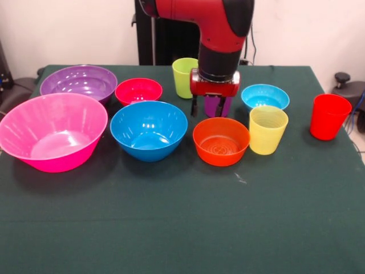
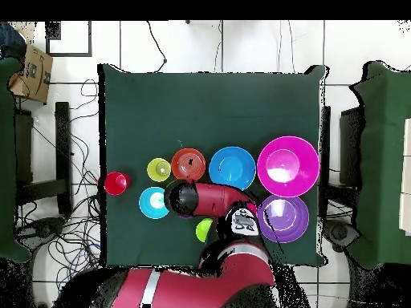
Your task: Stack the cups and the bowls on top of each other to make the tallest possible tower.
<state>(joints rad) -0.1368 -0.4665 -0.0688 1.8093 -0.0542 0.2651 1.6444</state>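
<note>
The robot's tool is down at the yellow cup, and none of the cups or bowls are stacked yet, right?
Not quite. The tool is down at the purple cup, as the front view shows; the yellow cup stands alone, nearer the camera. The rest holds: nothing is stacked yet.

Your near row on table (image 1: 171, 228), left to right: biggest bowl (image 1: 51, 131), mid-size bowl (image 1: 148, 130), near small bowl (image 1: 220, 141), near cup (image 1: 268, 130), rightmost cup (image 1: 329, 117) well apart. Far row, left to right: second-biggest bowl (image 1: 85, 81) behind biggest bowl, far-left small bowl (image 1: 138, 91), far cup (image 1: 183, 77), middle cup (image 1: 215, 107) behind near small bowl, far-right small bowl (image 1: 264, 97) behind near cup.
</note>
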